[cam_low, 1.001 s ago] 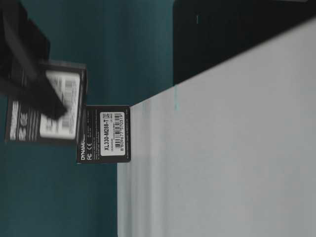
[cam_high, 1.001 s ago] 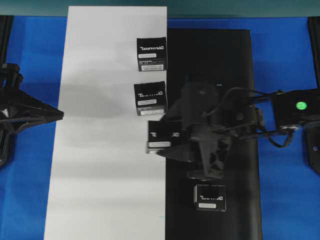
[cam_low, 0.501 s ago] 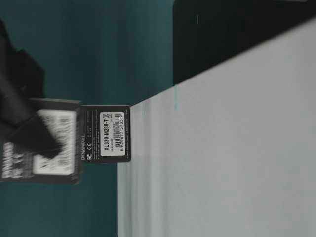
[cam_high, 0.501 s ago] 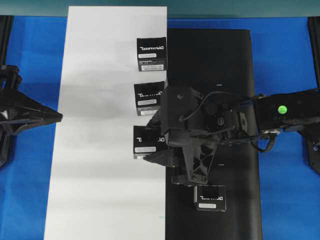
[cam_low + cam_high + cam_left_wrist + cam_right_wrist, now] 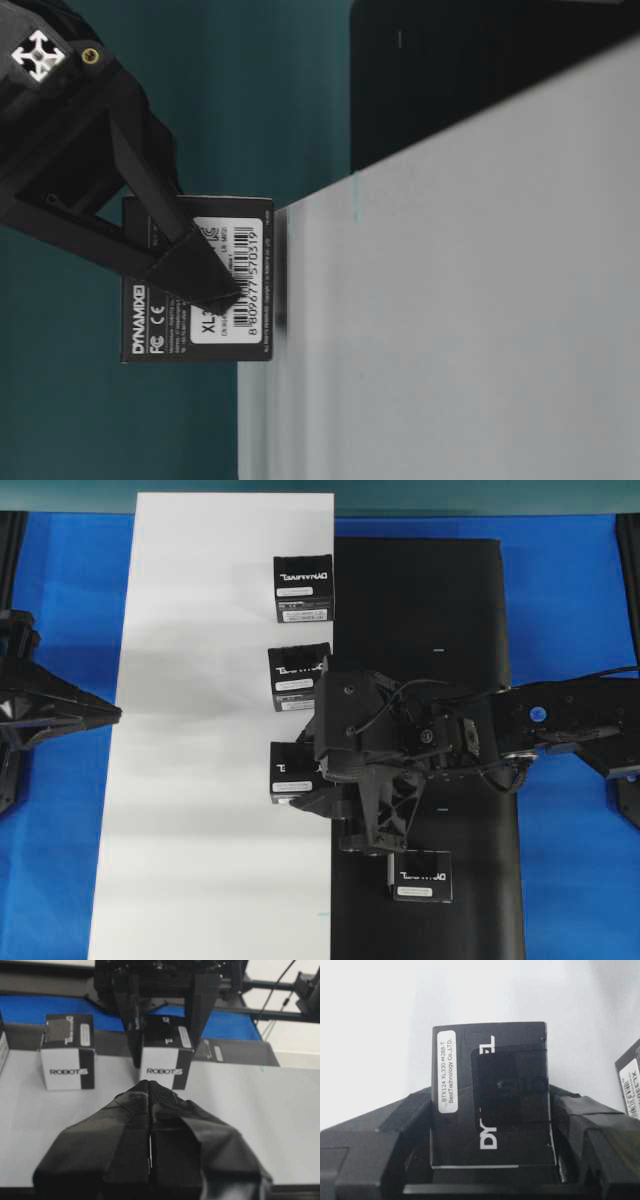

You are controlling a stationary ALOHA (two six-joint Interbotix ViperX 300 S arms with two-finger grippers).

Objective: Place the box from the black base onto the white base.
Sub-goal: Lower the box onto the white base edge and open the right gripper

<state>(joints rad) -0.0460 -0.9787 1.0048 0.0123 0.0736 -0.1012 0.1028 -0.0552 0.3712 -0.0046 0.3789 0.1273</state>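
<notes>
The box [image 5: 293, 772] sits clamped between the right gripper's [image 5: 300, 776] fingers [image 5: 385, 1125], which press on its two opposite side faces, as the right wrist view shows. It is over the white base [image 5: 200, 810], just inside that sheet's long edge where it meets the black base [image 5: 470, 600], and roughly midway along that edge. In the table-level view its lower face looks to be on the white sheet or a hair above it; I cannot tell which.

The step in hand, as I judge it, is the set-down. The next move calls for the box to be settled flat, then for the fingers to part and the arm to draw back toward the black base without dragging the carton.

The box stands with its logo face up, lettering running along the short width of the sheet, matching the two boxes [image 5: 300, 677] already on the white base toward the far edge of the tabletop [image 5: 570, 570]. It is nearly a cube, so no long axis is clear.

A fourth box [image 5: 421, 874] waits on the black base toward the near edge. The left gripper [image 5: 149, 1125] hangs by the white base's outer long edge, fingers pressed together on nothing.
</notes>
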